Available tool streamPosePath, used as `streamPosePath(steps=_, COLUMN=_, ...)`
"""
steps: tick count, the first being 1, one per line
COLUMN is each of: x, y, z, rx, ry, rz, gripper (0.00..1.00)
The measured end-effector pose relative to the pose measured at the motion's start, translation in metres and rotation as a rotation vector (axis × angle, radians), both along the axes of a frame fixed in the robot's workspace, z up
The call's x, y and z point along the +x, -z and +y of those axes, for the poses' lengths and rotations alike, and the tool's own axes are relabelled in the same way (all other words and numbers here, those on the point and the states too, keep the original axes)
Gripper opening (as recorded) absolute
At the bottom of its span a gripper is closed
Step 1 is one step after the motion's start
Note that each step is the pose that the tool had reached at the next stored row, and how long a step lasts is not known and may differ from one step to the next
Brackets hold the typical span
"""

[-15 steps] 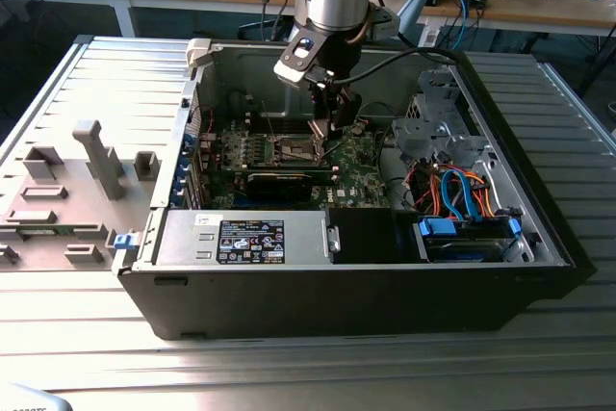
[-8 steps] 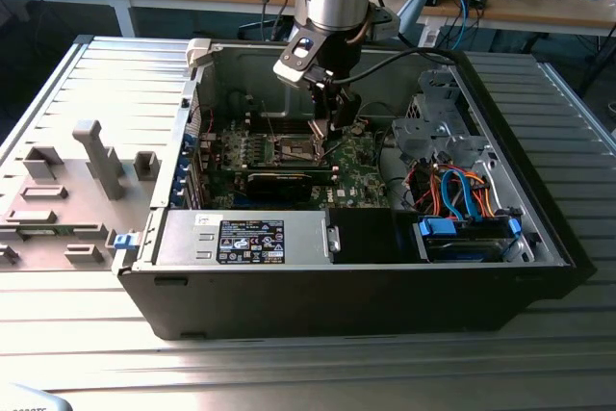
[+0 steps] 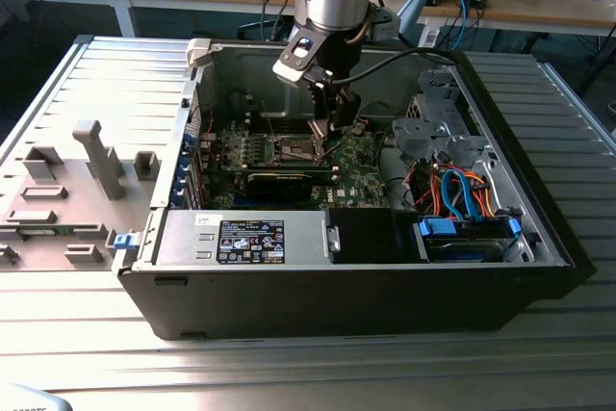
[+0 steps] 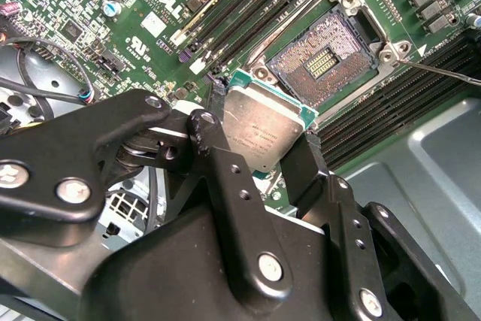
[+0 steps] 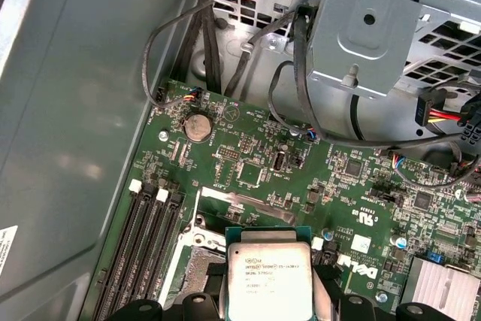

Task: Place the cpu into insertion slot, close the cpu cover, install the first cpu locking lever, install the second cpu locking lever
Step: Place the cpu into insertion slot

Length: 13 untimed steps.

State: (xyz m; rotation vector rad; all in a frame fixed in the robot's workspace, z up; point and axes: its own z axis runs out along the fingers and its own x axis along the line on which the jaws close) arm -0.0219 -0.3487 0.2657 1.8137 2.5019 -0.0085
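Closest to my cameras is my one gripper [image 4: 255, 139]. Its two black fingers [image 4: 216, 157] pinch the cpu [image 4: 267, 119] by two sides, so the gripper is pressed onto it and not spread. I count one cpu. It is flat, square and silver-grey, with its printed face up toward the first wrist view. It hangs in the air and is not in its place yet.

Just past the cpu is the slot [image 4: 325, 59], and I count one of those too. It has a dark middle full of tiny pins and a silver rim. In the exterior view, my gripper is just to the exterior view's right of the slot and above it. I think the cpu has to go across that small gap and then down. Being square, the cpu has no long side, and its edges look about lined up with the slot's edges.

Farther on, a thin silver frame stands beside the slot. I think it is the one cover [image 5: 240, 199], open
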Motion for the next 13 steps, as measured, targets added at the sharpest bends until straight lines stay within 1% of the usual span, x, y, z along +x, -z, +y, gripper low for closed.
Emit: streamPosePath(steps=13, x=0.0, y=0.0, z=0.0, rx=0.0, ry=0.014, rz=0.0, gripper=0.54)
